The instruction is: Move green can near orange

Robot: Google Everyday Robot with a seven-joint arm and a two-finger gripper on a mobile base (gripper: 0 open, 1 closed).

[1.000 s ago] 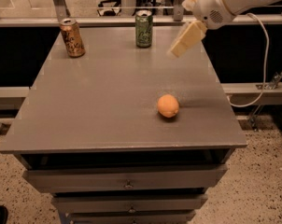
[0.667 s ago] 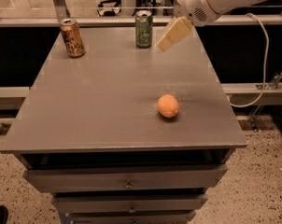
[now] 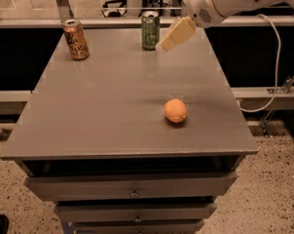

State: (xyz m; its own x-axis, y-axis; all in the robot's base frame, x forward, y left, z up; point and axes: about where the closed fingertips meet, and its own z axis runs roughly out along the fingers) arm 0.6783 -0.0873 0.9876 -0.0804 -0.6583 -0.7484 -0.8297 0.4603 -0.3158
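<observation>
The green can (image 3: 150,30) stands upright at the far edge of the grey table (image 3: 108,106), near the middle. The orange (image 3: 175,110) lies on the table toward the front right, well apart from the can. My gripper (image 3: 162,46) hangs from the white arm coming in from the upper right. Its tip is just right of the green can, higher than the can's top, and holds nothing that I can see.
A brown-orange drink can (image 3: 76,39) stands at the far left of the table. The table top sits on a cabinet with drawers (image 3: 132,189). A rail and dark gap run behind the far edge. A white cable (image 3: 276,77) hangs at the right.
My gripper has moved left, from right of the can toward its side. The cans and the orange have not moved.
</observation>
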